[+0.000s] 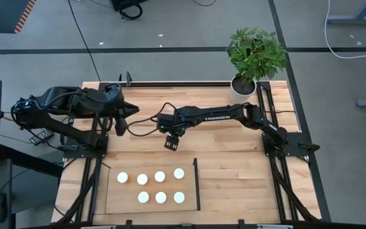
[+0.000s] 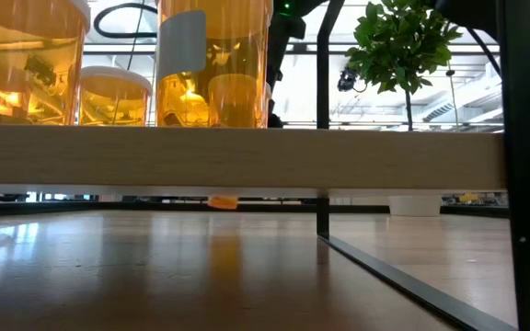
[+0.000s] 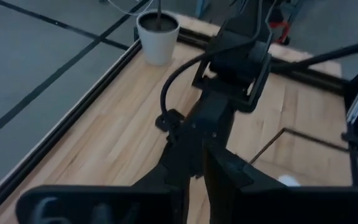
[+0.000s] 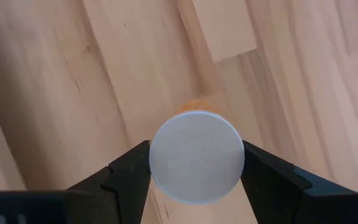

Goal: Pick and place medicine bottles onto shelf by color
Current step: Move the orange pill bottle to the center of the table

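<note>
A pale plank tabletop (image 1: pixel 234 159) edged by black rails stands on a grey floor, with a leafy green plant in a white pot (image 1: pixel 243 85) at its far right corner. Near the front lies the flat pale-wood shelf board (image 1: pixel 127 202) with a thin black upright strip (image 1: pixel 196 184) along its right edge; seven small translucent orange pill bottles with round white caps (image 1: pixel 160 176) stand upright on it in two rows, four behind and three in front. The right gripper (image 4: pixel 196 163) hangs over bare tabletop just behind the shelf, its two dark fingers (image 4: pixel 126 171) pressed against either side of an eighth white-capped orange bottle (image 4: pixel 196 155), which it carries upright, cap toward the wrist and long axis vertical. The left gripper (image 3: pixel 194 163) waits above the table's far left part, its fingers pressed together on nothing.
</note>
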You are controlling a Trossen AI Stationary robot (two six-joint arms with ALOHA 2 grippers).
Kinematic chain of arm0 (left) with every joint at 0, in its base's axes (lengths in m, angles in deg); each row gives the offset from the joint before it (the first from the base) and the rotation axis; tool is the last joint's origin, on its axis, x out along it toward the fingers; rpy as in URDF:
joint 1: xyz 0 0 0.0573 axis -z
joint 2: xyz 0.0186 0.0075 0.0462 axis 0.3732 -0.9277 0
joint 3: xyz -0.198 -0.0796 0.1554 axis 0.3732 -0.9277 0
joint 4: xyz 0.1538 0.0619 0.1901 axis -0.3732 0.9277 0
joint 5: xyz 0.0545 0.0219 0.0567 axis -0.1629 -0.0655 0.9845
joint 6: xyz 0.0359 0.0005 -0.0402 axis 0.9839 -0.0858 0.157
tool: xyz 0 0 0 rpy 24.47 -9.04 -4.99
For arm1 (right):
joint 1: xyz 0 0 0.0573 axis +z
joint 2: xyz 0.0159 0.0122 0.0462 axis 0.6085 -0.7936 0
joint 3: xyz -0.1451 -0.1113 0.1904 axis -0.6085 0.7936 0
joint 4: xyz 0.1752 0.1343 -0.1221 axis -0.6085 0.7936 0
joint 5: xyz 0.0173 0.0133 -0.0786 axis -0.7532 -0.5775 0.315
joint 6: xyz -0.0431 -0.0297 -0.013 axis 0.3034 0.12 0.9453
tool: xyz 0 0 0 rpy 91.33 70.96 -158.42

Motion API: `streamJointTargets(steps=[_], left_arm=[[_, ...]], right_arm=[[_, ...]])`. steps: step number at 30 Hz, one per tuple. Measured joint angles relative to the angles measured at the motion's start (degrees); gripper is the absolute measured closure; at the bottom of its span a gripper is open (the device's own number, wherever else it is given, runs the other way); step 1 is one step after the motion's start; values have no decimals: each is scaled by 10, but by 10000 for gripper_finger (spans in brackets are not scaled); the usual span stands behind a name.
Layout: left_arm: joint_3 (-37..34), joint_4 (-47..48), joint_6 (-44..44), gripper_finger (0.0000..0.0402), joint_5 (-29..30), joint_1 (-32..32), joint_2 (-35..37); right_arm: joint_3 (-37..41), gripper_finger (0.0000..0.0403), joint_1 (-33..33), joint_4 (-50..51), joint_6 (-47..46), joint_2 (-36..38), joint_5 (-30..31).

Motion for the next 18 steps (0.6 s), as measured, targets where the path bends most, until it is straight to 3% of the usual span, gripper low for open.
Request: streamJointTargets(steps=[6,18], left_arm=[[0,52,1,360,1,-2,13],[0,54,-7,366,0,-2,22]], right_arm=[[1,169,-4,-11,0,0,3],[9,169,-5,-52,10,0,9]])
